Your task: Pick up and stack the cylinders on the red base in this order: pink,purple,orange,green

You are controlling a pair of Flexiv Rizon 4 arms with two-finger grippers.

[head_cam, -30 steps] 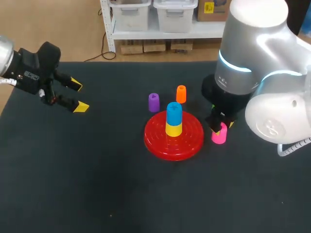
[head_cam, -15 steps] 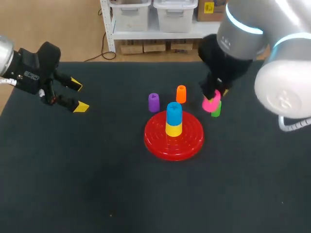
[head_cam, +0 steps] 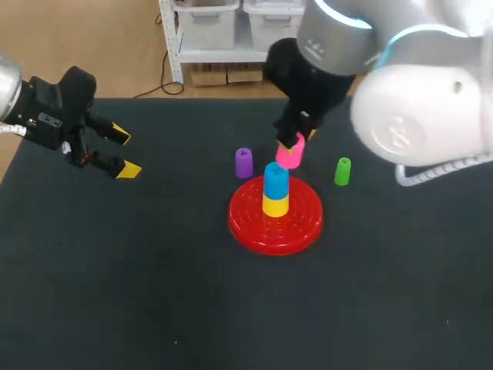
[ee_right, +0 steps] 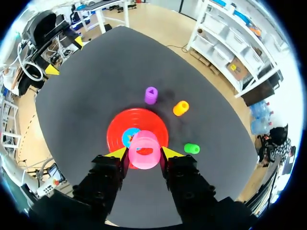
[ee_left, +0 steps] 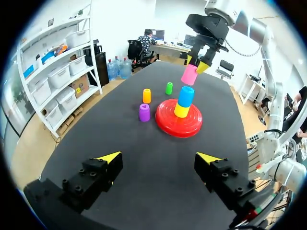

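My right gripper is shut on the pink cylinder, holding it in the air just behind and above the stack. On the red base stands a yellow cylinder with a blue one on top. In the right wrist view the pink cylinder sits between the yellow fingertips, over the red base. The purple cylinder stands left of the base and the green cylinder to its right. The orange cylinder stands beyond the base. My left gripper hangs open at the far left.
The dark table stretches wide in front of the base. In the left wrist view the purple cylinder, orange cylinder and green cylinder stand ahead of the open left gripper, beside the red base.
My right arm has lifted the pink cylinder from the table right of the base and carried it left, up over the stack. The green cylinder came into view. The left arm kept still.
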